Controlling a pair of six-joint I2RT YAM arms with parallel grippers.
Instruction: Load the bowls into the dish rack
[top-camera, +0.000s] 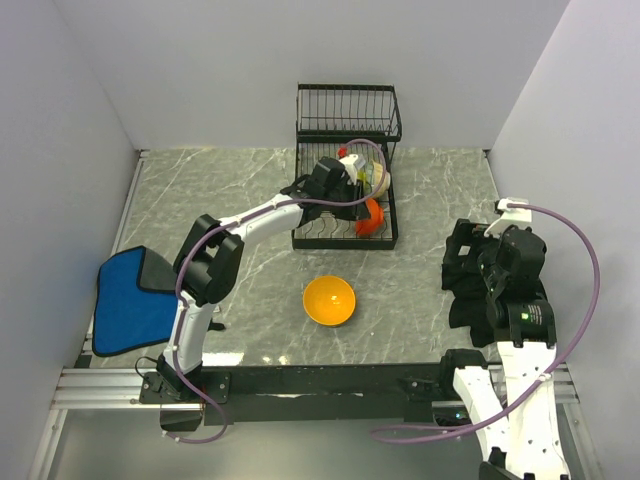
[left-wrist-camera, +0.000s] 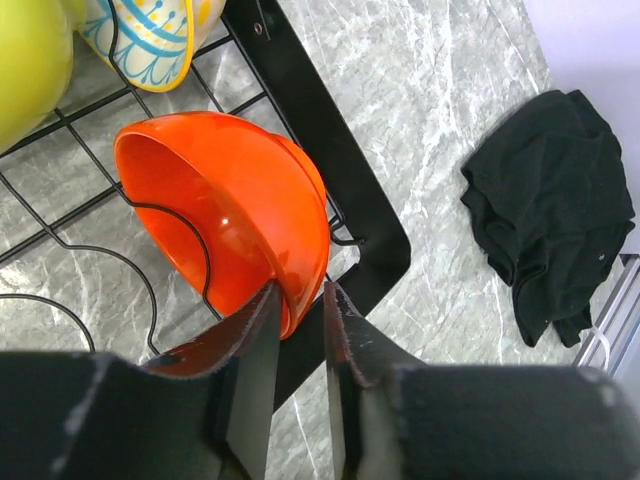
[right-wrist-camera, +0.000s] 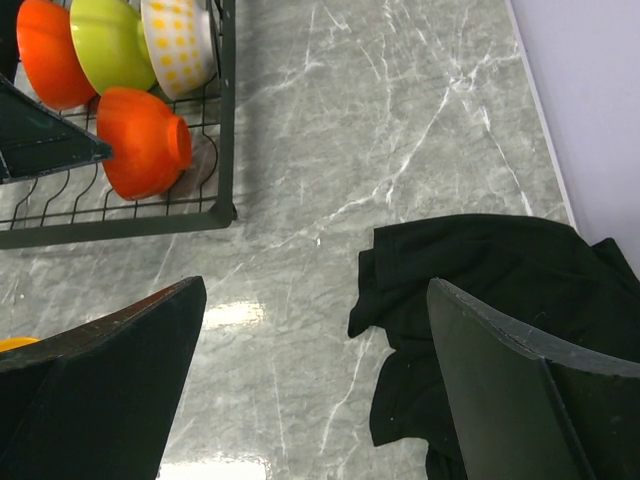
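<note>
The left gripper (left-wrist-camera: 302, 300) reaches over the lower tier of the dish rack (top-camera: 330, 244), at its front right corner; its jaws stand narrow, astride the lower rim of a red-orange bowl (left-wrist-camera: 230, 210), one finger (left-wrist-camera: 255, 345) against the inside of the rim, the other close by the outer wall; whether they truly pinch the rim I cannot tell. That bowl stands on edge among the base wires of the rack, its mouth turned toward the rack's left side, just inside the black frame.

Farther back in the rack's lower tier three more bowls stand on edge in a row: a second red-orange bowl (right-wrist-camera: 45, 50), a lime green bowl (right-wrist-camera: 110, 40) and a cream patterned bowl (right-wrist-camera: 180, 40), each touching the next; the upper basket shelf sits behind and above them.

An orange bowl (top-camera: 329, 300) rests upright on the grey marble table (top-camera: 240, 180), in front of the rack and well apart from it.

The right gripper (right-wrist-camera: 315, 290) hangs to the right of the rack, jaws spread wide and holding nothing, above the far edge of a crumpled black cloth (right-wrist-camera: 480, 290) lying on the table; a blue folded cloth (top-camera: 125, 300) lies far to the rack's front left.
</note>
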